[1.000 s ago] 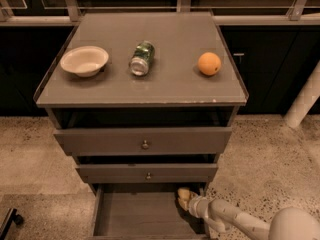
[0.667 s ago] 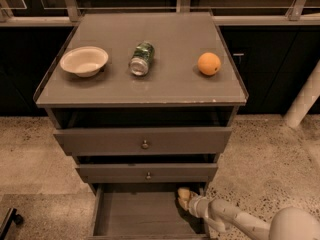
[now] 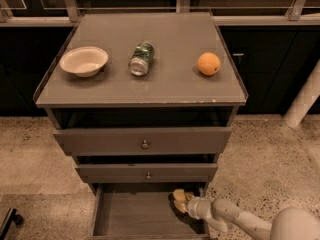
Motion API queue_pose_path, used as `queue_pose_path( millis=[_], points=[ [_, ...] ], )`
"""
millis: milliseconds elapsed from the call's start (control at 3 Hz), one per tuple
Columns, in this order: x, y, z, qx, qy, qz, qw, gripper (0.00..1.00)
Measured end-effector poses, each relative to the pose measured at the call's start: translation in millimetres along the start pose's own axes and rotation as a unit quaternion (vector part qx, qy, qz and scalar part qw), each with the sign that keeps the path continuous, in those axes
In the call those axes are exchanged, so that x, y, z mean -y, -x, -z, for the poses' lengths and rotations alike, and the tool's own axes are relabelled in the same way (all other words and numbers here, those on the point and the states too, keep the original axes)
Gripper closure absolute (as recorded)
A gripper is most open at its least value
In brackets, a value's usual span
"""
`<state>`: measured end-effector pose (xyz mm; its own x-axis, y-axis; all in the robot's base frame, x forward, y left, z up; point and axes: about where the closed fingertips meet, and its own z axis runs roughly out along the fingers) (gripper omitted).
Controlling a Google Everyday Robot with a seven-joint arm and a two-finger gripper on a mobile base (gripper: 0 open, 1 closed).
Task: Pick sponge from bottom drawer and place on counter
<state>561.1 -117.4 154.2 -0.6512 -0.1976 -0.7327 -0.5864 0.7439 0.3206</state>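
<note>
The pale yellow shape at the back right corner of the open bottom drawer [image 3: 135,216], just under the front of the middle drawer, is the end of my shut gripper. My gripper [image 3: 185,204] reaches in from the lower right on a white arm, and I can't tell whether it holds the sponge. The counter [image 3: 165,79] is the flat grey-brown cabinet top above.
On the counter stand a cream bowl [image 3: 83,60] at left, a green can [image 3: 141,59] on its side in the middle and an orange [image 3: 208,63] at right. The top drawer [image 3: 144,141] and middle drawer [image 3: 147,173] stick out slightly. A white post [image 3: 305,96] stands at right.
</note>
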Motion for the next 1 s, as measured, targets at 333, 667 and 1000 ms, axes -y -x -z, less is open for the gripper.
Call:
queue_pose_path(
  millis=[333, 667, 1000],
  points=[
    [0.0, 0.0, 0.0, 0.0, 0.0, 0.0, 1.0, 1.0],
    [-28.7, 8.6, 12.4, 0.009, 0.047, 0.026, 0.9985, 1.0],
    [-72.8, 28.9, 54.8, 0.038, 0.083, 0.079, 0.9926, 1.0]
  ],
)
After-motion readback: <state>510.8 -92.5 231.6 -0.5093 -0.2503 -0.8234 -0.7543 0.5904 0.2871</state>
